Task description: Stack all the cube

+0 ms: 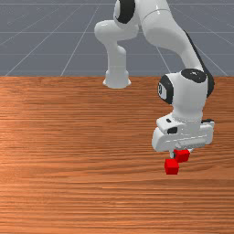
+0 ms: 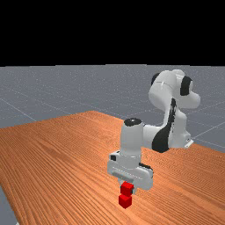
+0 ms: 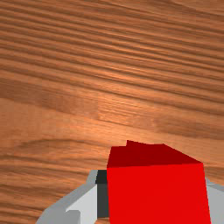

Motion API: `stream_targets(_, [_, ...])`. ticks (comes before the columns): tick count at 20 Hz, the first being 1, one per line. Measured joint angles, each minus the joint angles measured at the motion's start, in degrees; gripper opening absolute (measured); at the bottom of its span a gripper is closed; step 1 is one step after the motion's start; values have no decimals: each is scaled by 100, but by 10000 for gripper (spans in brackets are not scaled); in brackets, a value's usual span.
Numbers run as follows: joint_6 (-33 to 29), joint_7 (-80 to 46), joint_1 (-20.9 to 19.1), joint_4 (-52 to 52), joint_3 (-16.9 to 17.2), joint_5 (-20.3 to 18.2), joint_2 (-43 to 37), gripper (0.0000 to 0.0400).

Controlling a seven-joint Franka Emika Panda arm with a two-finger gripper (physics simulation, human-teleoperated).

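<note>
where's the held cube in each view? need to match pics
Front view: held cube right of middle, in the lower half.
Far view: low, slightly right of middle, just above the other cube in the picture.
Wrist view: large, between the pincer's fingers.
Shared landmark: the pincer, shut on it.

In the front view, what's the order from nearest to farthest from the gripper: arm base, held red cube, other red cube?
1. Held red cube, in the gripper.
2. Other red cube, just below, toward the front view's left.
3. Arm base, well up and to the front view's left.
</note>
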State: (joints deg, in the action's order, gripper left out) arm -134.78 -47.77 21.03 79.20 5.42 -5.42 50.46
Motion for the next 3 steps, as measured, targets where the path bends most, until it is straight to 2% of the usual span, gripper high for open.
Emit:
stream_targets(1, [7,-34,2,-3,8,-6,44,197])
stream_targets(2, [18,-56,-1,0,18,-10,74,276])
stream_targets(3, [25,-68,-11,2,27,-14,92,325])
